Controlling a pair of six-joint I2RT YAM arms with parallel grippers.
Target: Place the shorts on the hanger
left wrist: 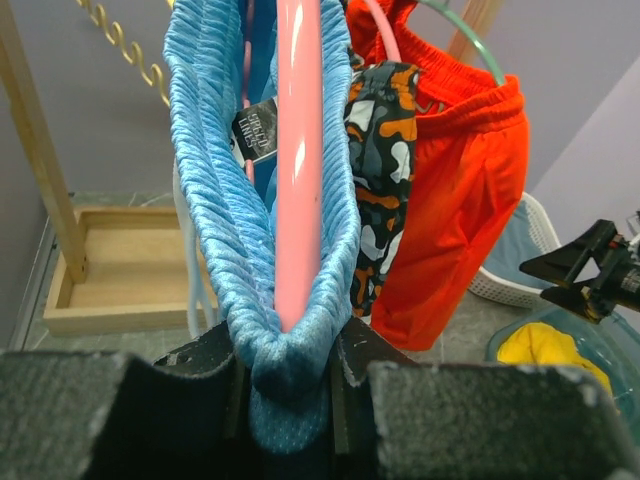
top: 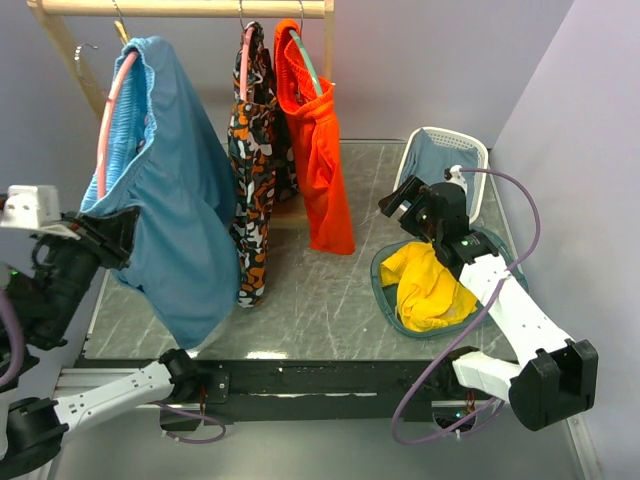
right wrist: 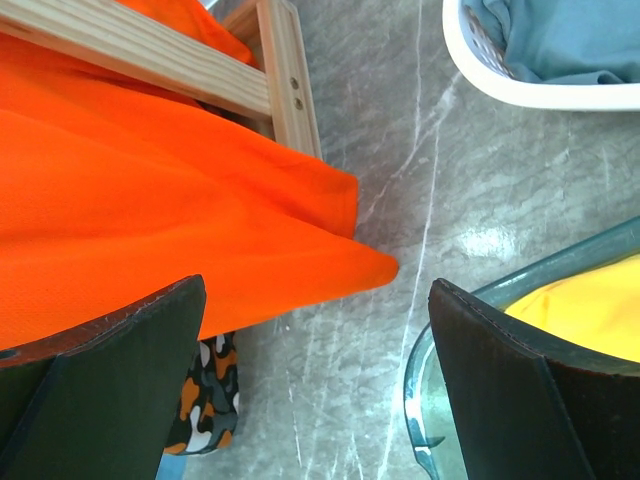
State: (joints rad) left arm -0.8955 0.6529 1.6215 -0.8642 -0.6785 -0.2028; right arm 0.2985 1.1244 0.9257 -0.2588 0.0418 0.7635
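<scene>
Left claw [left wrist: 290, 395] pinched narrow, arm raised, right claw [right wrist: 315, 370] spread wide, arm outstretched

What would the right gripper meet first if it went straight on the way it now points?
The right gripper, jaws open, might brush the hem of the orange shorts first, but depth is unclear, so what it would meet first can't be told for sure.

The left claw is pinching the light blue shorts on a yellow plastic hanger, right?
Not quite. The left claw does pinch the light sky-blue fabric shorts, but their arched plastic hanger is pink, not yellow. The left wrist view shows it.
</scene>
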